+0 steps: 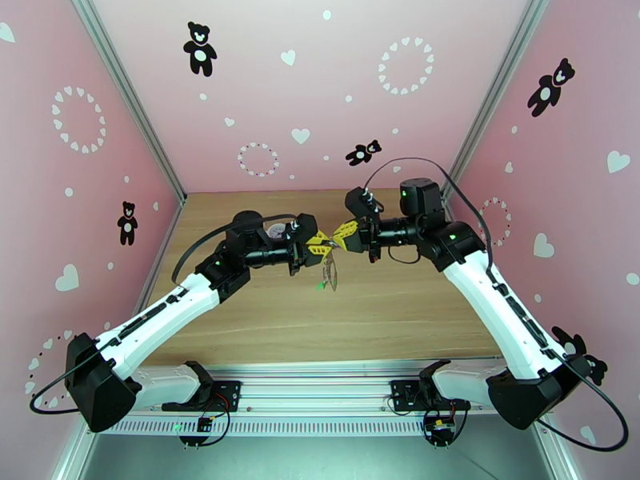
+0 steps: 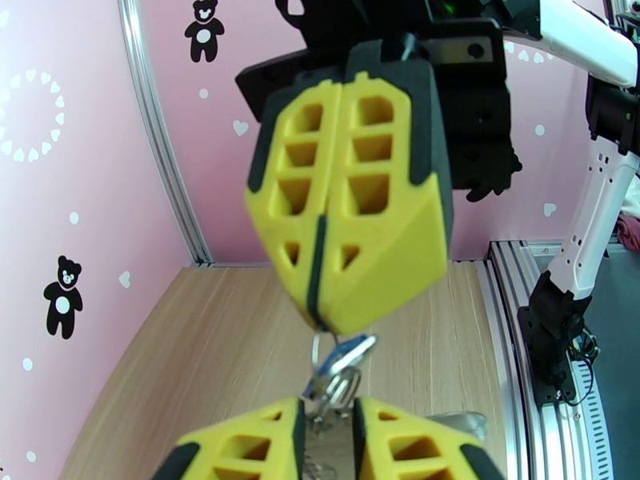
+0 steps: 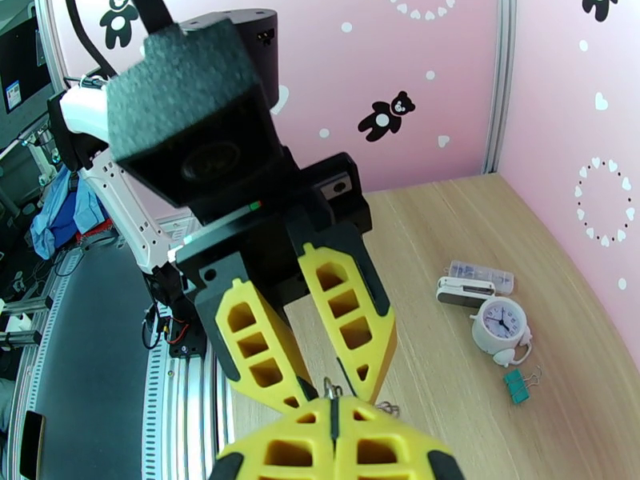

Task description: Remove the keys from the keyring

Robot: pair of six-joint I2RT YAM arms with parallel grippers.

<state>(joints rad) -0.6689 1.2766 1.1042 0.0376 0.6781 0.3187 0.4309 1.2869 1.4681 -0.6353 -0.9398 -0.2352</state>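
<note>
Both grippers meet tip to tip above the middle of the table [image 1: 400,314]. My right gripper [image 1: 337,241] [image 2: 318,315] [image 3: 332,411] is shut, pinching a small metal ring of the keyring [image 2: 332,386] at its tips. My left gripper [image 1: 326,248] [image 2: 330,430] [image 3: 332,387] faces it, its yellow fingers [image 2: 240,450] a narrow gap apart on either side of the metal rings. A blue-headed key [image 2: 344,354] sits among those rings. The rest of the keyring [image 1: 327,270] hangs below the tips with a green key [image 1: 320,286] at its lower end.
A round white clock [image 3: 500,326], a teal binder clip [image 3: 516,386], a white and silver block [image 3: 464,291] and a small clear case [image 3: 482,274] lie on the wood toward the back of the table, left of the middle. Pink walls close three sides.
</note>
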